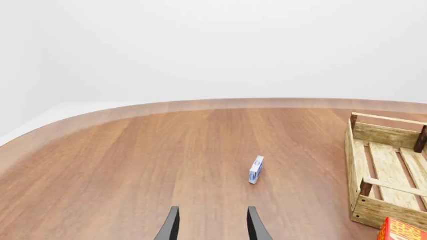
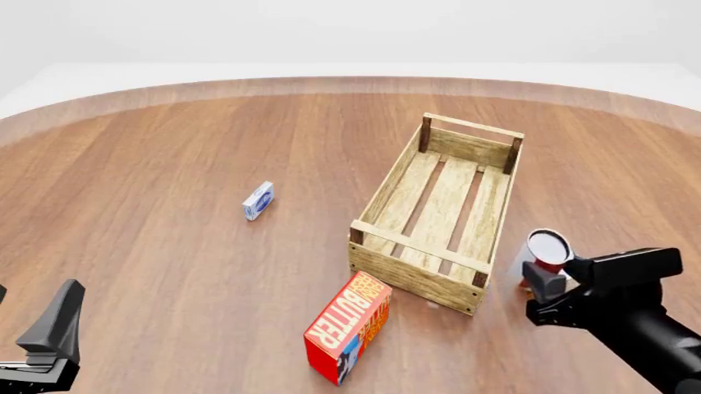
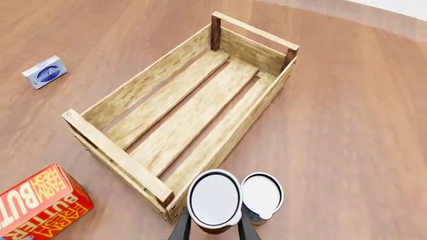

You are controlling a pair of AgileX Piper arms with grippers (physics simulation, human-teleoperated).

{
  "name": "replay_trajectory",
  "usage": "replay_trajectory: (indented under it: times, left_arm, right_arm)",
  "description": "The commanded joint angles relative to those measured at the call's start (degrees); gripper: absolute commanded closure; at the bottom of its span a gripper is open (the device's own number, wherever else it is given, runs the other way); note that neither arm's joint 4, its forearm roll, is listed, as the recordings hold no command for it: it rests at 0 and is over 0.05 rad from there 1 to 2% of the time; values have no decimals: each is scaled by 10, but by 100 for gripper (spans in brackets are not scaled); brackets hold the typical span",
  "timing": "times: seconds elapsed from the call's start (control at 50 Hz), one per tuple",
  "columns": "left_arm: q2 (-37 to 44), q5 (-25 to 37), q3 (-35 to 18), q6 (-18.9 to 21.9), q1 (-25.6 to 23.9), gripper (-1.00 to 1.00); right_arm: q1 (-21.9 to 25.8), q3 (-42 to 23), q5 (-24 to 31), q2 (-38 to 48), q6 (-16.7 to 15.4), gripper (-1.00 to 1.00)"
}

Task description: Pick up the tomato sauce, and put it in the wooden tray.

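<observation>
The tomato sauce [image 2: 547, 249] is a small can with a red label and a silver top, and it also shows in the right wrist view [image 3: 213, 197]. My right gripper [image 2: 544, 283] is shut on it, a finger on each side [image 3: 213, 232], and holds it just outside the near right corner of the wooden tray [image 2: 438, 205]. The tray is a light slatted crate with nothing in it, and the right wrist view shows it from above [image 3: 187, 107]. My left gripper [image 2: 49, 341] is open and empty at the near left, its two fingers apart [image 1: 213, 227].
A second can with a silver top and a blue side [image 3: 262, 196] stands right beside the held can. A red and orange butter box [image 2: 348, 327] lies in front of the tray. A small blue and white box [image 2: 258, 200] lies left of the tray.
</observation>
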Motion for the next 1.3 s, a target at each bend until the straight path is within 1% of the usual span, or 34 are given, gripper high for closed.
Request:
replay_trajectory:
  times: [0.02,0.16,0.24,0.64,0.76,1.06,1.3]
  left_arm:
    - [0,0,0,0,0,-100]
    - [0,0,0,0,0,-100]
    - [0,0,0,0,0,-100]
    - [0,0,0,0,0,-100]
    - [0,0,0,0,0,-100]
    - [0,0,0,0,0,-100]
    - [0,0,0,0,0,-100]
  right_arm:
    - [1,-13,49,-46,5,100]
    - [3,-27,94,-90,7,100]
    - [0,-32,105,-98,2,100]
    - [6,-55,104,-77,-9,100]
    - [6,-68,112,-76,-14,100]
    - [7,-89,88,-33,-25,100]
    - [8,-114,83,-11,-31,100]
